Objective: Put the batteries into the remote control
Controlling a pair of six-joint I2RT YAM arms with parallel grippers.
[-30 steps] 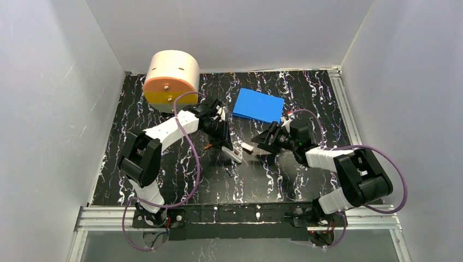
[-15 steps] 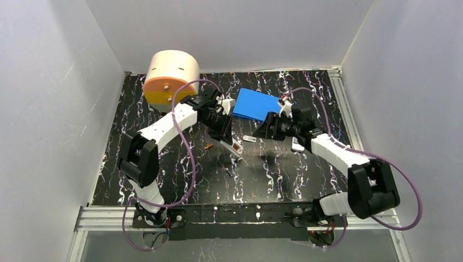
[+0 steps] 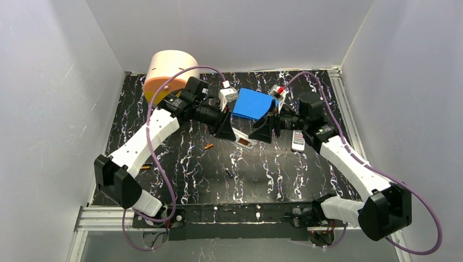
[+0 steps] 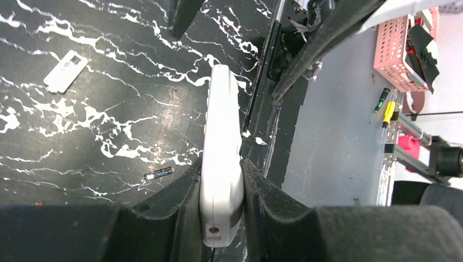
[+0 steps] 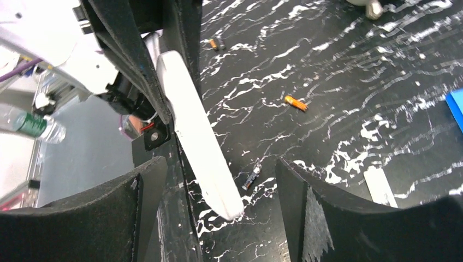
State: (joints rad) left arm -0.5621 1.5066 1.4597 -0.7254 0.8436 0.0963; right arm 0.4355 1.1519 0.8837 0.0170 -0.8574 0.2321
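Note:
My left gripper [image 3: 228,131] is shut on a white remote control [image 3: 244,142] and holds it above the mat's middle. In the left wrist view the remote control [image 4: 221,153] sits clamped between both fingers [image 4: 180,191]. My right gripper [image 3: 263,131] faces it from the right, open, and the remote control's free end [image 5: 203,142] lies between its spread fingers [image 5: 297,185] without touching them. Batteries lie loose on the mat: an orange one [image 3: 208,146], a dark one [image 3: 228,173] and another orange one [image 3: 144,167]. The dark battery [image 5: 251,178] lies below the remote control.
A second remote [image 3: 298,141] lies on the mat at the right. A blue box [image 3: 252,103] sits behind the grippers, a cream and orange drum [image 3: 170,73] at the back left. A flat pale cover plate [image 4: 65,71] lies on the mat. White walls enclose the mat.
Both arms have risen higher above the mat. The left gripper lifted the remote control up. The right gripper's jaws have spread wider, and the second remote is now uncovered.

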